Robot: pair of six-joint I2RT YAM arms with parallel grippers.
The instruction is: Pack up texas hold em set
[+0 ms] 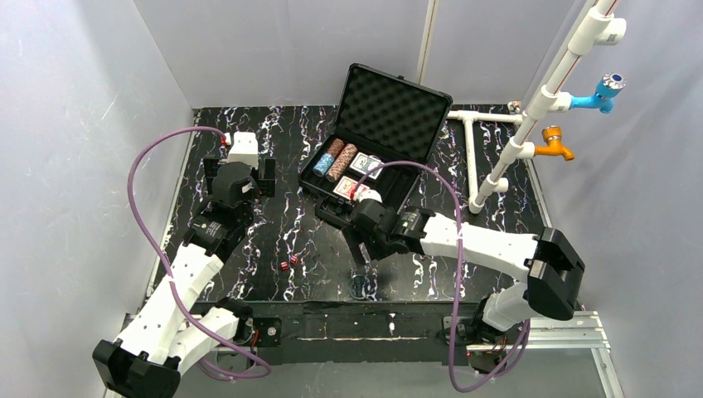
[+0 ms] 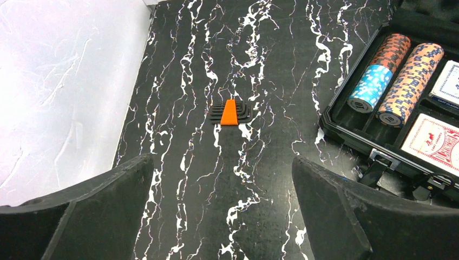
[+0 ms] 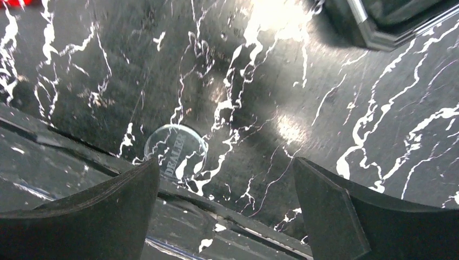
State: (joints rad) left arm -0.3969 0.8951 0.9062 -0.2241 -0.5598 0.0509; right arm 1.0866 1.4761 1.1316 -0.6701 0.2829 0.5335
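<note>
The black case [image 1: 390, 112] stands open at the back middle, foam lid raised. In it lie a red-and-blue chip stack [image 1: 329, 157], a brown chip stack [image 1: 342, 162] and two card decks [image 1: 366, 164], [image 1: 350, 188]; they also show in the left wrist view, chips [image 2: 379, 70] and red deck [image 2: 433, 142]. Small red dice [image 1: 288, 263] lie on the table left of my right gripper. A clear dealer button [image 3: 174, 149] lies by the near edge, just beyond the left finger of my right gripper [image 3: 227, 211], which is open and empty. My left gripper [image 2: 224, 216] is open and empty, left of the case.
An orange-and-black hex key set [image 2: 231, 114] lies ahead of the left gripper. A white pipe frame [image 1: 530, 108] with blue and orange taps stands at the back right. White walls close in the left and back. The table's near edge [image 3: 216, 206] runs under the right gripper.
</note>
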